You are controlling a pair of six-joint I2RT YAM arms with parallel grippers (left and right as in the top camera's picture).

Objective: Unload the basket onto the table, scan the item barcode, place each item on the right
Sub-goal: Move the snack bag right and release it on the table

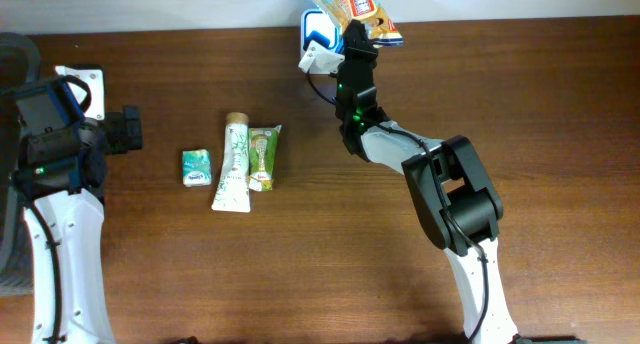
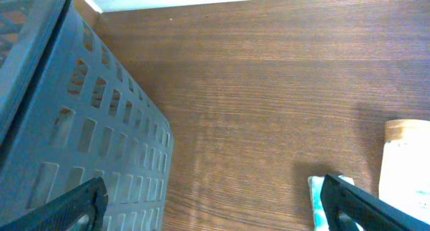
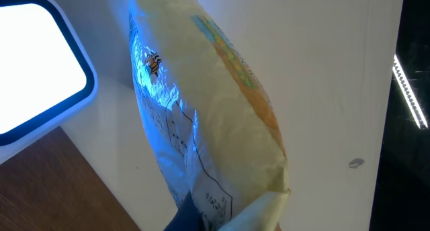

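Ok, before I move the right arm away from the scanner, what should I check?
1. Right hand shut on the snack bag: ok.
2. Bag held beside the scanner, its window lit: ok.
3. Blue scanner light falling on the bag's printed side: ok.
4. Barcode facing the window: cannot tell, no barcode is readable in the right wrist view.
5. Left hand open, empty and far from the scanner, beside the basket: ok.
6. Green packet and two tubes lying clear of both arms: ok.
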